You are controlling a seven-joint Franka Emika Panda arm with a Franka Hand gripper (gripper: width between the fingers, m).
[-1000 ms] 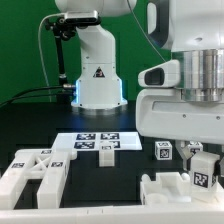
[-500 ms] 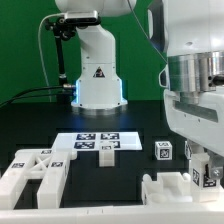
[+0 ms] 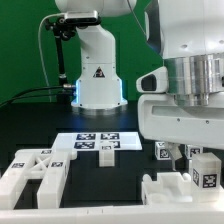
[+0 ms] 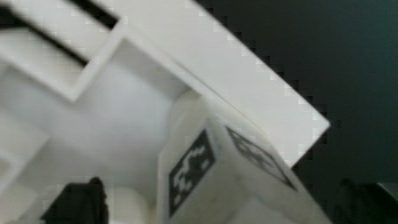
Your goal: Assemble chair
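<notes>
Arm (image 3: 185, 85) fills the exterior view's right, wrist low over the black table (image 3: 35, 125); its base (image 3: 97, 75) stands at the back, well apart. Chair is in loose pieces, nothing fully joined that I can see: a chunky white frame piece (image 3: 35, 172) lies at the exterior view's left front; a second white piece (image 3: 165, 190) lies at the right front, right under the wrist; a tagged post (image 3: 205, 172) stands upright on it. Marker board (image 3: 97, 142) lies between the two pieces, further back; a small tagged cube (image 3: 163, 152) sits near the wrist, not part of the job.

Wrist view is blurred: the tagged post (image 4: 222, 165) close up against a white slab (image 4: 125, 80); one dark finger (image 4: 80, 203) off to one side of the post, apart from it; the other finger is dim against the dark table. Jaws wide and still opening; nothing clearly held.

Step in hand, my read: letting go of the post after setting it in place. To do it well: centre the post between the jaws before closing again; stay over the post so no finger clips the slab or nudges the cube; grip flat faces, low enough that the post doesn't swing; close slowly; check it sits square before turning it further in.
</notes>
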